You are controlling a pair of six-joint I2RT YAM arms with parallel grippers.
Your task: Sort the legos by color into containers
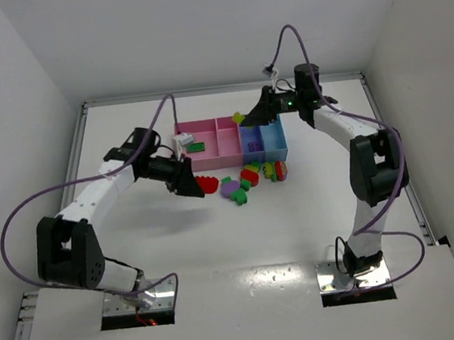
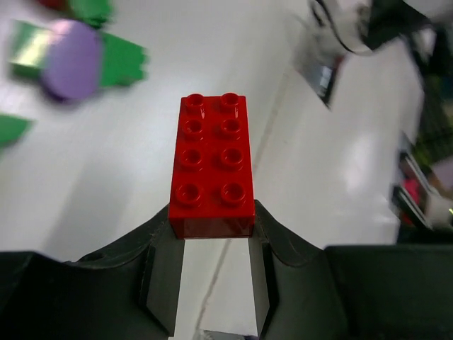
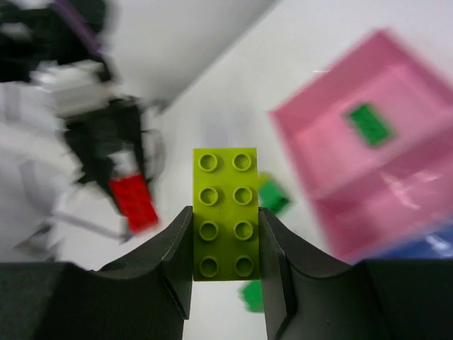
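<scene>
My left gripper (image 1: 197, 185) is shut on a red lego (image 1: 209, 183) and holds it above the table, left of the loose legos (image 1: 252, 175); the left wrist view shows the red lego (image 2: 212, 166) clamped at its near end between the fingers (image 2: 161, 276). My right gripper (image 1: 248, 119) is shut on a lime-yellow lego (image 1: 238, 118) over the far edge of the containers; in the right wrist view it (image 3: 226, 212) sits between the fingers (image 3: 177, 262). The wide pink bin (image 1: 194, 125) holds a green lego (image 1: 196, 147).
Right of the wide bin stand the narrow pink bin (image 1: 229, 149), the blue-violet bin (image 1: 250, 158) and the light blue bin (image 1: 273, 137). A purple-and-green stack (image 2: 71, 49) lies near the red lego. White walls enclose the table.
</scene>
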